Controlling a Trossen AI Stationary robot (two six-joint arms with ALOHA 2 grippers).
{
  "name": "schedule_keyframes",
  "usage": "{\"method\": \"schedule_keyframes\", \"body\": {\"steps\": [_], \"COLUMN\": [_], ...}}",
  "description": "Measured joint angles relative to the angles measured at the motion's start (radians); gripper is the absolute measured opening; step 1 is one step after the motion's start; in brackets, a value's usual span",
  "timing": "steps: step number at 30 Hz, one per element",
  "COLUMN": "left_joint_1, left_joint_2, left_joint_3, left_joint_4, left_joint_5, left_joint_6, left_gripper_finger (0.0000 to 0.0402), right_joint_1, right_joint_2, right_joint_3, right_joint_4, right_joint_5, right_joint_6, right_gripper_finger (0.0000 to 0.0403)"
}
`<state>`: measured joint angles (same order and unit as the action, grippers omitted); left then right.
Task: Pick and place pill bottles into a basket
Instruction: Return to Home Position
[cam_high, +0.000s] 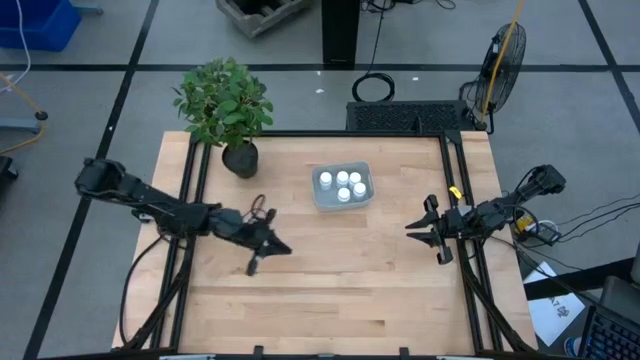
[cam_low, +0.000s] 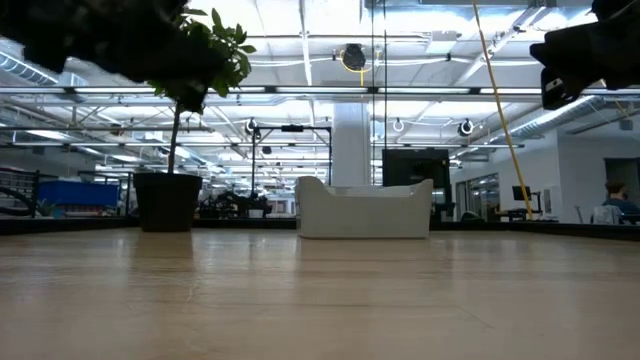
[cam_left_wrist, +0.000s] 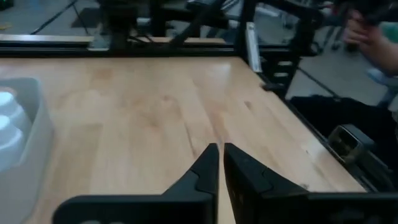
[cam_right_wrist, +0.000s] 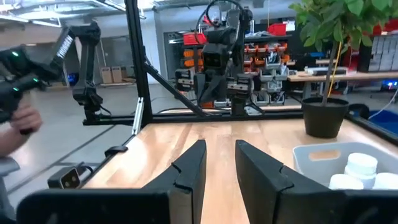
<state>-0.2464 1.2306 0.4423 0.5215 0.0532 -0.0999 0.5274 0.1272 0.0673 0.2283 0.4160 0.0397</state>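
The pale tray-like basket (cam_high: 342, 201) stands on the table's far middle and holds several white pill bottles (cam_high: 343, 185). It also shows in the low view (cam_low: 363, 210), in the left wrist view (cam_left_wrist: 34, 124) and in the right wrist view (cam_right_wrist: 311, 158) with bottles (cam_right_wrist: 362, 167) inside. My left gripper (cam_high: 288, 249) is shut and empty over the table left of centre, near-left of the basket; its fingers (cam_left_wrist: 221, 158) point toward the table's right. My right gripper (cam_high: 425, 240) is open and empty at the table's right, pointing left, near-right of the basket (cam_right_wrist: 219, 155).
A dark pot with a green plant (cam_high: 238, 158) stands at the far left, left of the basket. Black frame rails (cam_high: 462, 200) run along the table's left and right sides. A person's hand (cam_right_wrist: 18, 124) shows beyond the table. Bare wood lies across the table's near half.
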Motion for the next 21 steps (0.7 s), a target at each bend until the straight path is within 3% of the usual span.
{"method": "schedule_keyframes", "body": {"steps": [4,10,15,21], "left_joint_1": [-0.01,0.031,0.062,0.107], "left_joint_2": [-0.097,-0.269,-0.397,-0.516], "left_joint_3": [-0.145,-0.307,-0.388,-0.433], "left_joint_4": [0.141,0.189,0.187,0.109], "left_joint_5": [-0.005,-0.029,-0.019,0.0], "left_joint_6": [0.005,0.013,0.028,0.026], "left_gripper_finger": [0.0031,0.0031,0.0031,0.0031], "right_joint_1": [0.0,-0.011,-0.018,-0.018], "right_joint_2": [-0.001,-0.047,-0.127,-0.126], "right_joint_3": [0.0,0.018,0.091,0.135], "right_joint_4": [-0.004,-0.07,-0.257,-0.381], "right_joint_5": [-0.038,-0.017,0.002,0.059], "right_joint_6": [0.009,-0.014,0.006,0.023], "right_gripper_finger": [0.0078,0.0079,0.0078,0.0078]}}
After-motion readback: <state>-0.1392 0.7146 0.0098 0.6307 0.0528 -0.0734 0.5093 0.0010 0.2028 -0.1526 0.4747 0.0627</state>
